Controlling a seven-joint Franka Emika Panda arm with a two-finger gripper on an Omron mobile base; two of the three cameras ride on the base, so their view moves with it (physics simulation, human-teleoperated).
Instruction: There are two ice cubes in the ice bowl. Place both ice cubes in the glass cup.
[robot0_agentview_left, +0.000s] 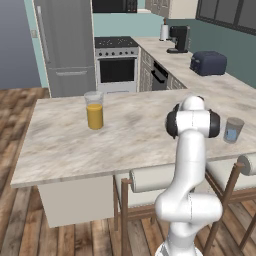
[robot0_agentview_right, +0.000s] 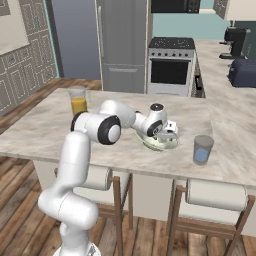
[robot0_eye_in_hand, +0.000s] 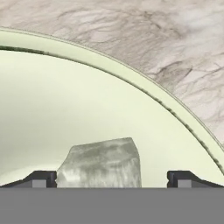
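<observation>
An ice cube lies inside the ice bowl, between the wide-open fingertips of the tool, which grips nothing. The bowl sits on the marbled worktop, with the glass cup nearby and a glass of orange liquid well apart; behind stand an oven and fridge

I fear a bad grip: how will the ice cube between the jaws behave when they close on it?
The ice cube looks glossy, so probably slippery. It seems rigid and small, likely light. In the smooth curved bowl it may slide away if the open jaws pinch it off-centre.
</observation>
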